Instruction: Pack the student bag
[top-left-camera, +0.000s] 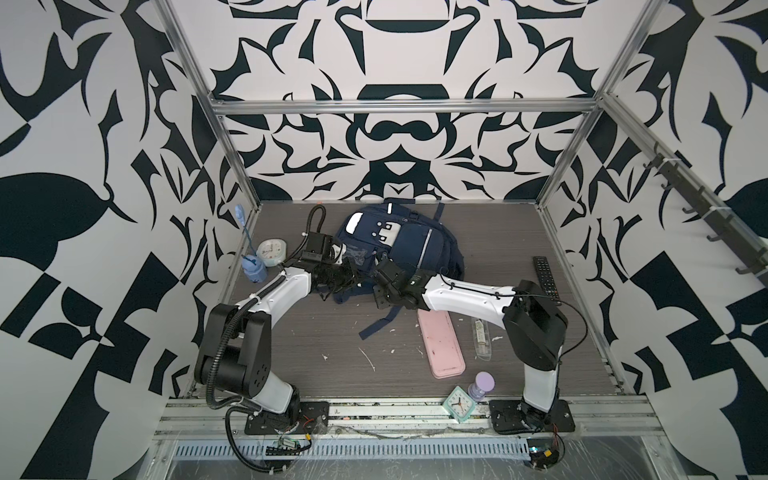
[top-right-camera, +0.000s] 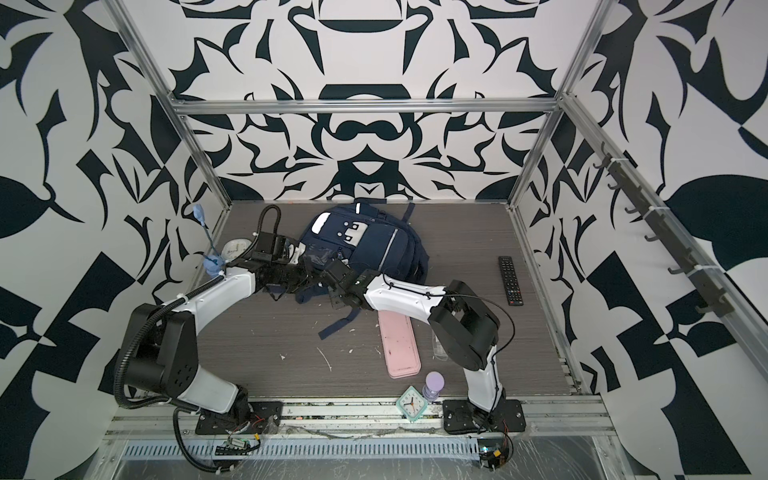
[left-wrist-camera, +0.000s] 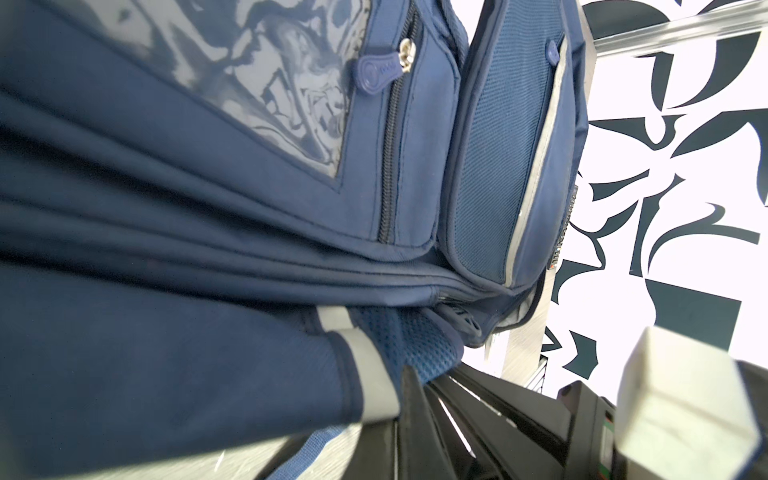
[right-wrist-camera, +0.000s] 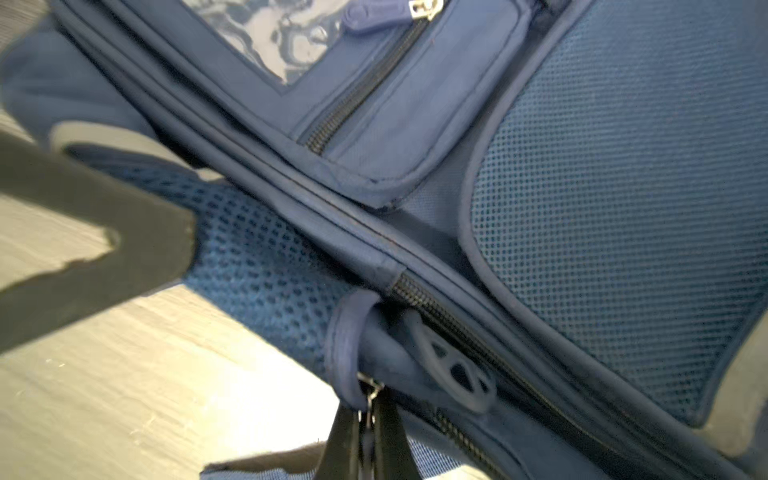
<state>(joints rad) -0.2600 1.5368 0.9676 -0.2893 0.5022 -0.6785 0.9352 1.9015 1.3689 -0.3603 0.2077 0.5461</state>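
The student bag (top-left-camera: 411, 249) lay on its back at the upper middle of the table (top-left-camera: 291, 353) in both top views, close to the back wall, with its straps trailing toward the lower centre. Its main zip (right-wrist-camera: 440, 316) looked fully shut in the right wrist view, and no opening showed anywhere.

The right gripper (right-wrist-camera: 367, 419) sat at the bag's lower edge, its fingers closed tight on the metal zipper pull (right-wrist-camera: 371, 388). The left gripper (top-left-camera: 351, 276) was also closed and pressed against the side pocket at the bag's lower left. I could not tell whether any cloth was actually pinched.

Everything else lay outside the bag:
- the pink pencil case (top-left-camera: 440, 345), lower right of centre
- a clear case (top-left-camera: 482, 336) beside it
- the remote (top-left-camera: 546, 276) at the right
- a purple-capped bottle (top-left-camera: 482, 384) and a teal clock (top-left-camera: 459, 399) at the bottom edge
- a round clock (top-left-camera: 270, 251) and a blue bottle (top-left-camera: 254, 271) at the left

By my reading the packing had barely begun. The bag had yet to be unzipped, and every item remained to go in.
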